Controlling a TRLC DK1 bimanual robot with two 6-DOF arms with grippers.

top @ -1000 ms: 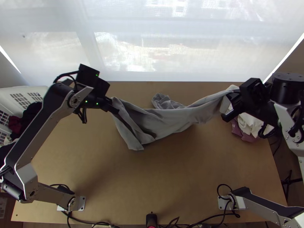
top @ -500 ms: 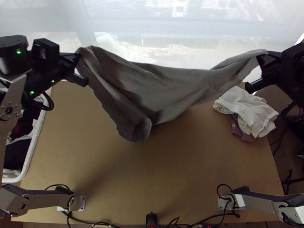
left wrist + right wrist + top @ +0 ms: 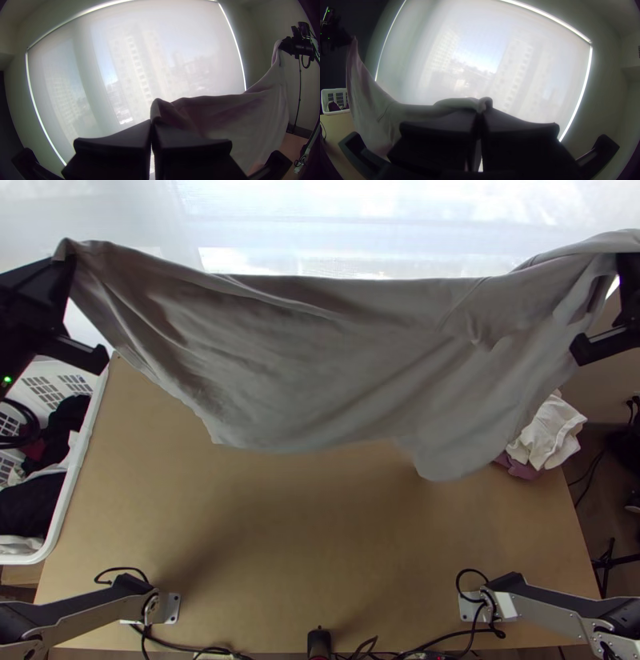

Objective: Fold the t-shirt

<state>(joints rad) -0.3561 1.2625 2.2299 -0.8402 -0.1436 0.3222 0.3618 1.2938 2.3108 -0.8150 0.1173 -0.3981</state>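
Hanging t-shirt: the grey t-shirt (image 3: 336, 356) is stretched in the air over the far part of the table (image 3: 320, 540), its top edge sagging a little between two raised corners.
Long axis: left to right, roughly along the table's far edge; the loose cloth drops toward the near edge. Which end is neck or hem, I cannot tell.
Cloth: thin, soft and matt, with slanting creases fanning from the held corners, a seam line toward the right, and a wavy lower edge ending in a rounded flap.
Left gripper (image 3: 66, 260): wide flat black fingers together, clamped on one upper corner.
Right gripper (image 3: 628, 260): fingers likewise pressed together on the opposite upper corner.
Basket (image 3: 70, 488): white plastic with slotted walls, at the table's left edge, holding dark clothes (image 3: 32, 504) and some paler ones.
Right edge: a crumpled white garment (image 3: 552, 434) on a purple one (image 3: 520, 468), partly behind the t-shirt.
Far side: a pale, translucent window shade (image 3: 143, 56), bright with daylight.
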